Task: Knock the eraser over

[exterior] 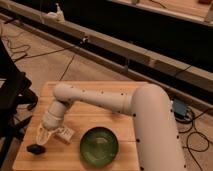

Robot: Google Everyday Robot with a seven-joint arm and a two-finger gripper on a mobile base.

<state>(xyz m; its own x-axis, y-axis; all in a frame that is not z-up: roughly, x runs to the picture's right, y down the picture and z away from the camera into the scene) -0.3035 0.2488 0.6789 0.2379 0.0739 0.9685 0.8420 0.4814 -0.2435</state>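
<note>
Camera view: claw (43, 136), grip state unclear, hangs just above the eraser (35, 149).

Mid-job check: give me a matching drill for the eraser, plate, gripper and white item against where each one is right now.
Things:
1. eraser
2. green plate
3. gripper
4. white item

Places:
A. middle of the table, by its near edge
B. just above and right of the eraser
C. between gripper and plate
D. closest to the near-left corner

Pairs: 1-D, 2-A, 3-B, 4-C
</note>
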